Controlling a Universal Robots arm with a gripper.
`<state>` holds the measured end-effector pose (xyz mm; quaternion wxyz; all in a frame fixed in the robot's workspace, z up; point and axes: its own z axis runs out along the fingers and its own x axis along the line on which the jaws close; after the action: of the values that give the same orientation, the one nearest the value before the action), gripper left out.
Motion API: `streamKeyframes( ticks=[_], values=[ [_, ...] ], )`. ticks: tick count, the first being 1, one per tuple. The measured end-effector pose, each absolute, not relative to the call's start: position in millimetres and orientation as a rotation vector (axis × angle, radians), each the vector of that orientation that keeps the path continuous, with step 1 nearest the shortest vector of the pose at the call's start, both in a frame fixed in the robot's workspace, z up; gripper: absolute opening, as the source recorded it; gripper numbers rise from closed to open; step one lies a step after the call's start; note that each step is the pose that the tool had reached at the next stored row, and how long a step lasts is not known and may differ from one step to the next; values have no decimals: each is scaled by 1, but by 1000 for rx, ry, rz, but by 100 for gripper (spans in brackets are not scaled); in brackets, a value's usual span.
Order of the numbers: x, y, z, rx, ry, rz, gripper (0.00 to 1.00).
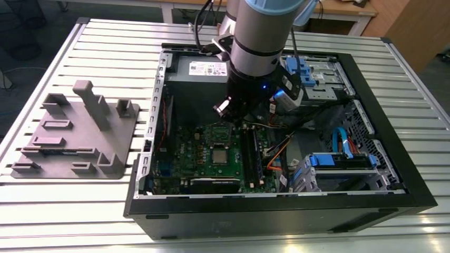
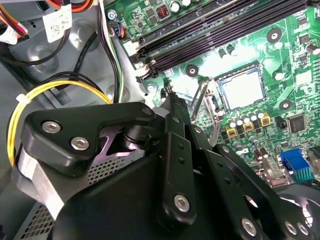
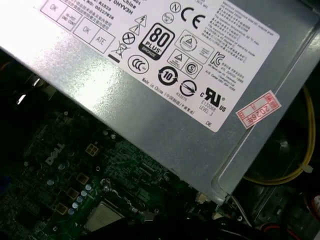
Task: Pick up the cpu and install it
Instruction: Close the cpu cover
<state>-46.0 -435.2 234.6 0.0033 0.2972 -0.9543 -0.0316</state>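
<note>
Already the small square silver-grey cpu lies in its socket near the middle of the green motherboard inside the open black computer case. The black gripper hangs near it without touching, and it is clenched on nothing.

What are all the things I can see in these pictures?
table: one, silver slats, under everything
computer case: one, black, open, on the table
fixture: one, grey, on the table at the exterior view's left of the case
motherboard: one, green, inside the case
cpu: one, silver, lying in the motherboard's socket
power supply: one, grey, beside the motherboard
robot arm: one, silver-grey, reaching into the case
gripper: one, black, above the motherboard
</note>
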Motion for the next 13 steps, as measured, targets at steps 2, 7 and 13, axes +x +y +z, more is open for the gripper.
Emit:
streamKeyframes(
  ticks=[2,7,13],
  values=[
    [-45,-434,235,932,-2991,-99,11],
    [-43,-434,235,934,-2988,-100,11],
    [-43,-434,236,957,-2980,-100,11]
  ],
)
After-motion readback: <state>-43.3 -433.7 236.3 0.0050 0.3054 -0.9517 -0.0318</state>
